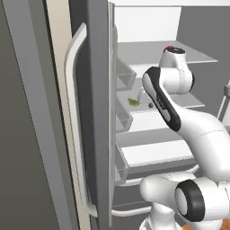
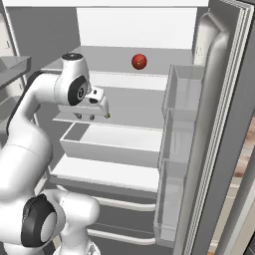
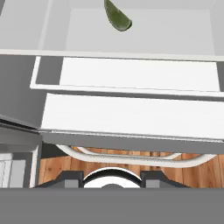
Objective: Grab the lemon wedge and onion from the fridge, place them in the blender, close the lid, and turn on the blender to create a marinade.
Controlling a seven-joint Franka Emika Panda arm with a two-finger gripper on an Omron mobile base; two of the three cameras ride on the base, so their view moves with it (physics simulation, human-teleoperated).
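Observation:
The fridge stands open, and my arm reaches in over its middle clear shelf. The lemon wedge, small and yellow-green, lies on that shelf just beside my hand. My gripper points down at the shelf with its two short fingers apart and nothing between them. In the hand view the wedge sits at the top edge, nearly in line with the gripper's middle. The onion, a round red ball, rests on the upper shelf further back. The blender and the lid are out of view.
The open door with its stacked clear bins stands to the right of the shelves. A white drawer sits under the middle shelf. The long curved handle runs down the door's outer face. Wooden floor lies below.

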